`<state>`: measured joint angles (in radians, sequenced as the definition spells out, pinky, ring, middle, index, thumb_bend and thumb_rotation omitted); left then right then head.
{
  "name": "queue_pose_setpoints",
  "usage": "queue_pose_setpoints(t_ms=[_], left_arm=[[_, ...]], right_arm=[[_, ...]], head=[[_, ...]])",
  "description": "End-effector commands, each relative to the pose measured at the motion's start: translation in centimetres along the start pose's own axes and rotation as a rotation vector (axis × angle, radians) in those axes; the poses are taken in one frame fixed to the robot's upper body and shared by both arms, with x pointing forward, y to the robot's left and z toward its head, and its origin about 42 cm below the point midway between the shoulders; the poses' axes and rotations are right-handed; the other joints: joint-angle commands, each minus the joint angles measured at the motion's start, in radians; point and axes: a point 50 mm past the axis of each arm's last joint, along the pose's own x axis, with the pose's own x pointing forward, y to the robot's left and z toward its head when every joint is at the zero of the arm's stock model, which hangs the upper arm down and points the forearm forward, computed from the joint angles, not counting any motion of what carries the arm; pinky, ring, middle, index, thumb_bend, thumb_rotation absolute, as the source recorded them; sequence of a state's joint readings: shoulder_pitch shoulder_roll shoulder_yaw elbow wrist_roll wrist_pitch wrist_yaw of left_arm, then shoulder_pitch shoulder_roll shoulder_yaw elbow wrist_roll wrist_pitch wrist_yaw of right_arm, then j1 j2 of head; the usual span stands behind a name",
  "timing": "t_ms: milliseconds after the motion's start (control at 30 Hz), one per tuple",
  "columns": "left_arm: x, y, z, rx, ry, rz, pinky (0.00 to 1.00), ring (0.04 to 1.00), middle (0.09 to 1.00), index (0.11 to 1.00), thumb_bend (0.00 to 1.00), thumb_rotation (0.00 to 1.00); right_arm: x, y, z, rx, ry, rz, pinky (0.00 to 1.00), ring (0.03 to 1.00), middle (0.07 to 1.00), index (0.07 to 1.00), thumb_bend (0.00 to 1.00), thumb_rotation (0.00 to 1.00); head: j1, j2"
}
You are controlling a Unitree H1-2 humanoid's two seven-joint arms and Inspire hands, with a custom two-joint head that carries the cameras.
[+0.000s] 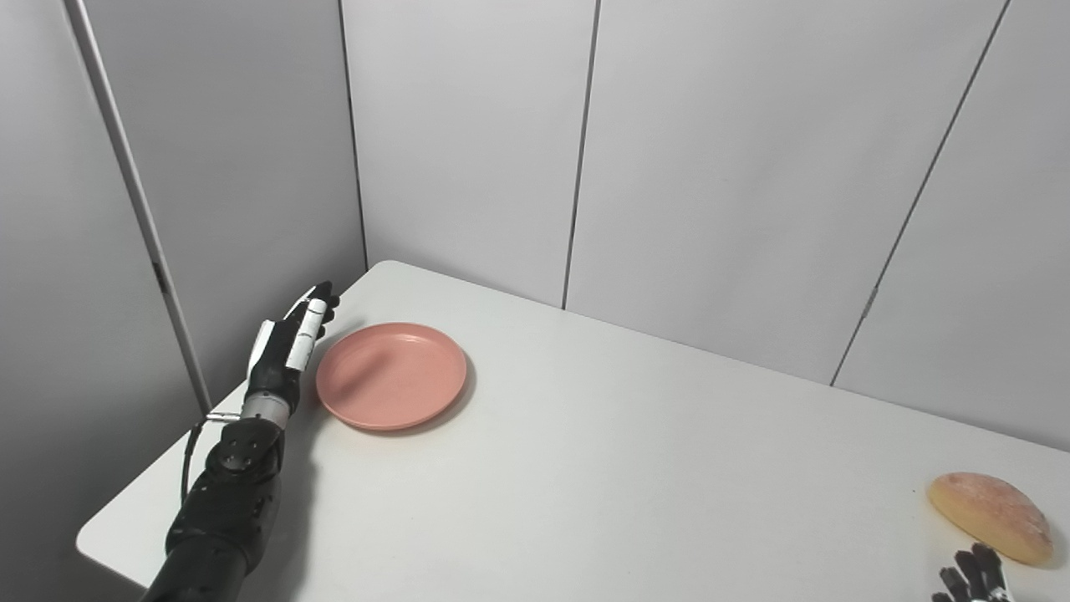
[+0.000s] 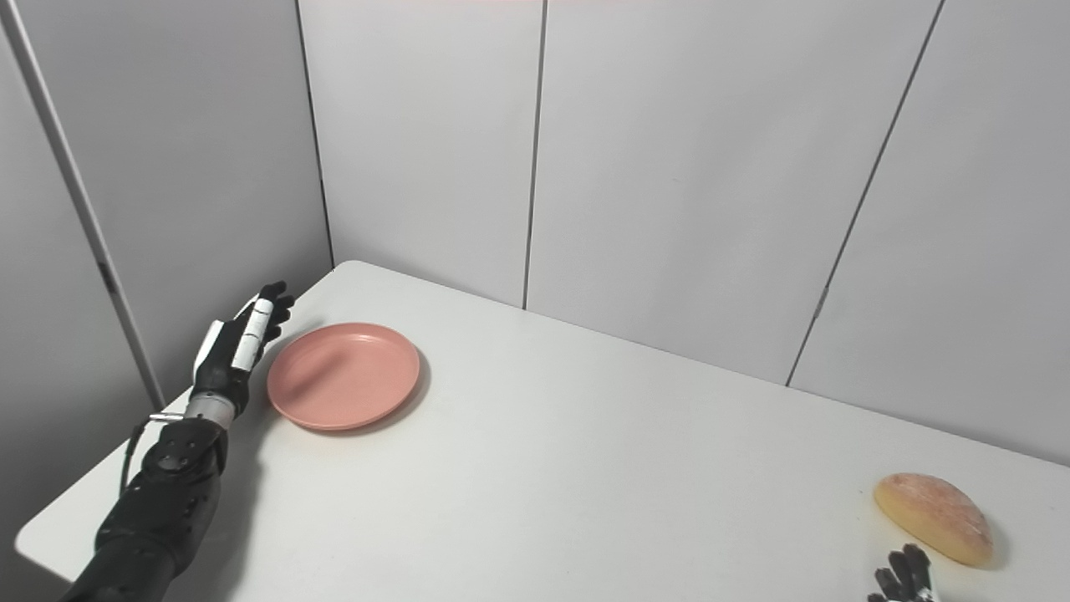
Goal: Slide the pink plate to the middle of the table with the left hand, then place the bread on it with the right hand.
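Observation:
A round pink plate (image 1: 390, 374) lies flat on the white table (image 1: 602, 468), close to its far left corner. My left hand (image 1: 288, 343) stands edge-on just left of the plate's rim, fingers stretched out and holding nothing; whether it touches the rim I cannot tell. A golden, half-round piece of bread (image 1: 991, 516) rests near the table's right side. Only the dark fingertips of my right hand (image 1: 974, 577) show at the bottom edge, just below the bread and apart from it.
Grey panel walls (image 1: 669, 167) close in the table at the back and left. The table's left edge (image 1: 142, 493) runs right beside my left forearm (image 1: 226, 502).

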<state>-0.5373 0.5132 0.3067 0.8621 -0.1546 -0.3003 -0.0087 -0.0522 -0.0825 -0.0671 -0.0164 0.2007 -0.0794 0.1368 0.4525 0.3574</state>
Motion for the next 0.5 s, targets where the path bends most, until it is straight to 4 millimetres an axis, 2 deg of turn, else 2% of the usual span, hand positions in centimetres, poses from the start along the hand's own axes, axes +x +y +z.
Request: queue_pose_setpoints(t_ms=[0, 233, 467], left_arm=[[1.7, -0.3, 2.8, -0.029, -0.108, -0.006, 0.94, 0.91, 0.885, 0.867, 0.71, 1.0], [1.3, -1.0, 1.4, -0.053, -0.094, -0.041, 0.94, 0.913, 0.881, 0.862, 0.74, 1.0], [0.5, -1.9, -0.3, -0.06, -0.06, -0.065, 0.92, 0.913, 0.883, 0.862, 0.7, 1.0]], right_arm=[[0.6, -0.1, 1.6, -0.005, -0.064, 0.01, 1.0, 1.0, 1.0, 1.0, 0.61, 0.81], [0.5, -0.1, 1.8, -0.008, -0.069, 0.008, 1.0, 1.0, 1.0, 1.0, 0.62, 0.81], [0.3, -0.2, 2.0, -0.012, -0.071, 0.007, 1.0, 1.0, 1.0, 1.0, 0.63, 0.81]], head=[[-0.001, 0.0], [0.0, 0.01], [0.0, 0.019]])
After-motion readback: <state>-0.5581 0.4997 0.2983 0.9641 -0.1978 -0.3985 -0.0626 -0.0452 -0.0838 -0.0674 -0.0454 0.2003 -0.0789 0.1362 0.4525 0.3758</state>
